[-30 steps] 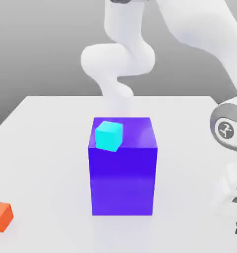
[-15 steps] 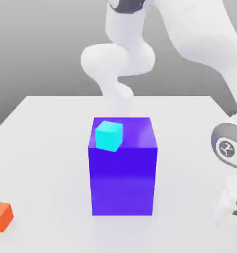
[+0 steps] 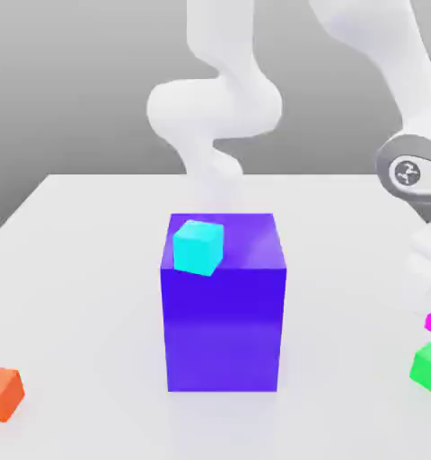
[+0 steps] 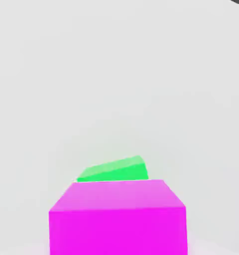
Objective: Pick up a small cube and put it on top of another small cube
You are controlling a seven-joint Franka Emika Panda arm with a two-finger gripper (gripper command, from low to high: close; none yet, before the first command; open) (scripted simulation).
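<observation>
A simulated test bench: plain white table (image 3: pixel 84 269), featureless grey backdrop.

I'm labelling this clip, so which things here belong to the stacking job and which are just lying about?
Part of the job:
- magenta cube, raised off the table
- green cube, on the table at the exterior view's right

Lying about:
- cyan cube, on top of the purple block
- orange cube, on the table at the exterior view's left

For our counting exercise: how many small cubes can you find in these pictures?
4. The cyan cube sits on the purple block; the orange cube lies at the exterior view's left; the green cube at its right; the magenta cube just above it. Others may be hidden.
</observation>
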